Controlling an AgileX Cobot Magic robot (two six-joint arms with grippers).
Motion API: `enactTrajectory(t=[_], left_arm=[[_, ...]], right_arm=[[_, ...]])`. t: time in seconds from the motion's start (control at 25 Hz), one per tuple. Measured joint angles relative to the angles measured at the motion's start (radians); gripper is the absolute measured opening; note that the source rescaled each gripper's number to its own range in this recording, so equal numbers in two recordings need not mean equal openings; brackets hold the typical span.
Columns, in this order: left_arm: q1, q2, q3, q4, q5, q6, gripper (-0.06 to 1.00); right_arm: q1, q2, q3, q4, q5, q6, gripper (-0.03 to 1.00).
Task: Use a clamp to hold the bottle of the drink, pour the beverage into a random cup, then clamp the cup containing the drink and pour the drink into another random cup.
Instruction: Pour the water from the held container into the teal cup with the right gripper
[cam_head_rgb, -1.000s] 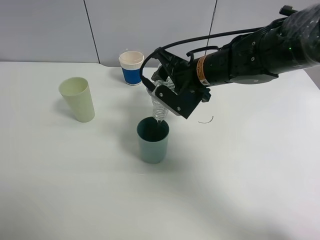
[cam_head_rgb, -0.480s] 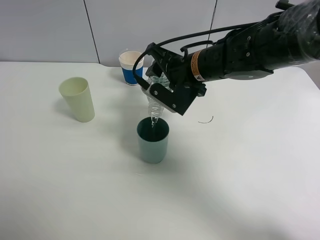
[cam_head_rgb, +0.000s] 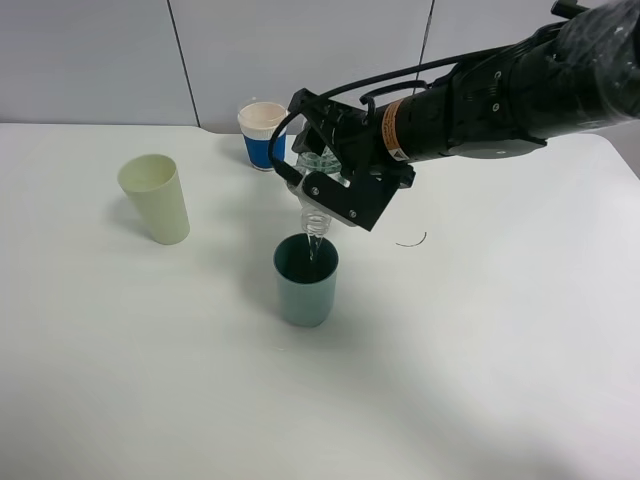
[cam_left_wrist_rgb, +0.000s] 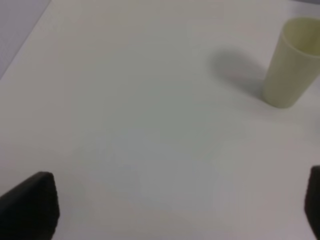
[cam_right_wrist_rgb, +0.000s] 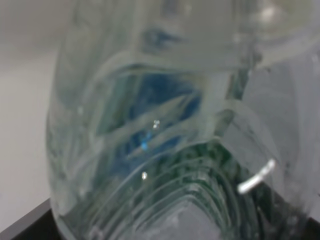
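Observation:
My right gripper (cam_head_rgb: 335, 185) is shut on a clear plastic bottle (cam_head_rgb: 313, 208), tipped neck down over the teal cup (cam_head_rgb: 306, 280) in the middle of the table. A thin stream runs from the bottle's mouth into that cup. The bottle (cam_right_wrist_rgb: 160, 120) fills the right wrist view. A pale yellow cup (cam_head_rgb: 155, 197) stands at the left and also shows in the left wrist view (cam_left_wrist_rgb: 291, 62). A blue-and-white cup (cam_head_rgb: 263, 135) stands at the back, behind the gripper. My left gripper (cam_left_wrist_rgb: 170, 205) is open over bare table, with only its fingertips (cam_left_wrist_rgb: 30, 202) showing.
The white table (cam_head_rgb: 480, 360) spreads wide at the front and right. A small dark curved mark (cam_head_rgb: 412, 241) lies on it right of the teal cup. A grey panelled wall (cam_head_rgb: 100, 60) runs behind the table.
The right arm has barely moved and still holds the bottle tipped over the teal cup. The cups have not moved.

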Motion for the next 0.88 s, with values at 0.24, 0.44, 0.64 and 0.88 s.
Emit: enactTrajectory(t=[0.24,0.44,0.64,0.88], left_arm=[[0.0,0.0,0.0,0.0,0.0,0.0,1.0],[0.0,0.0,0.0,0.0,0.0,0.0,1.0],[0.0,0.0,0.0,0.0,0.0,0.0,1.0],[0.0,0.0,0.0,0.0,0.0,0.0,1.0]], right_arm=[[0.0,0.0,0.0,0.004,0.003,-0.044,0.02],[0.0,0.0,0.0,0.004,-0.008,-0.049,0.02],[0.008,0.0,0.0,0.004,-0.013,-0.049,0.02],[0.01,0.0,0.0,0.004,-0.02,-0.072,0.02]])
